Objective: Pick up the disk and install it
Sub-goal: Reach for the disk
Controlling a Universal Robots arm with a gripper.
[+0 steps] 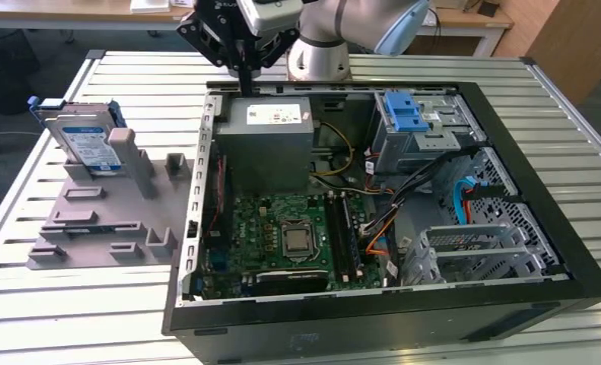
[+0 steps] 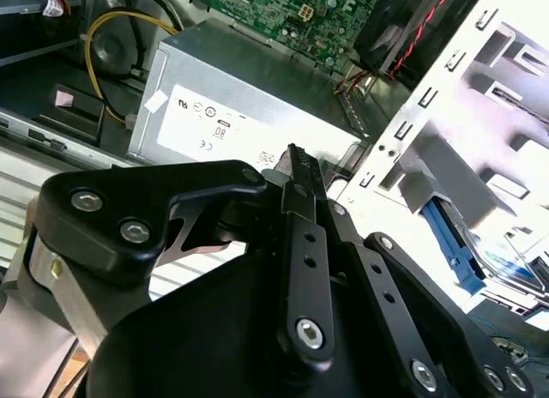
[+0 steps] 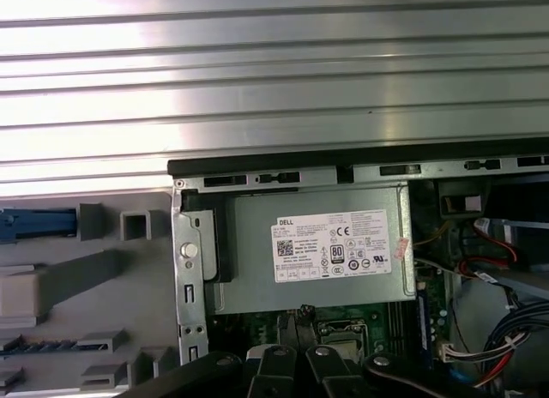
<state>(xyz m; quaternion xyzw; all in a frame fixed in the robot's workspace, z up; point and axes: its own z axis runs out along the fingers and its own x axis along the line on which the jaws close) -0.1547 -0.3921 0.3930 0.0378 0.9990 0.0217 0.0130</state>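
The disk point(image 1: 85, 144) is standing upright on its edge in a grey plastic holder point(image 1: 97, 220), at the exterior view's left, well apart from the claw point(image 1: 248, 84). It is a flat silver metal piece with a blue-and-white label and blue plastic rails on its sides. The holder is lying on the surface point(image 1: 77, 304), which is made of long shiny metal slats, and it is carrying several blocky slots and posts.

Just beside the holder the open black computer case point(image 1: 544, 190) is lying on its side. Inside it, a grey power supply box point(image 1: 270, 137) with a white sticker point(image 1: 275, 115) is sitting at the far end, and a green circuit board point(image 1: 280, 228) is lying under it. A blue latch point(image 1: 407, 114) is resting on a perforated metal drive cage point(image 1: 443, 133), with black, orange and blue cables point(image 1: 422, 182) running near it.

The claw is hanging from the pale arm point(image 1: 331, 38) above the far rim of the case, over the power supply box, which shows in both wrist views point(image 2: 257, 89) point(image 3: 317, 269). Its black fingers point(image 2: 296, 171) are pressing together and are holding nothing. The wall of the case is standing between the claw and the disk.
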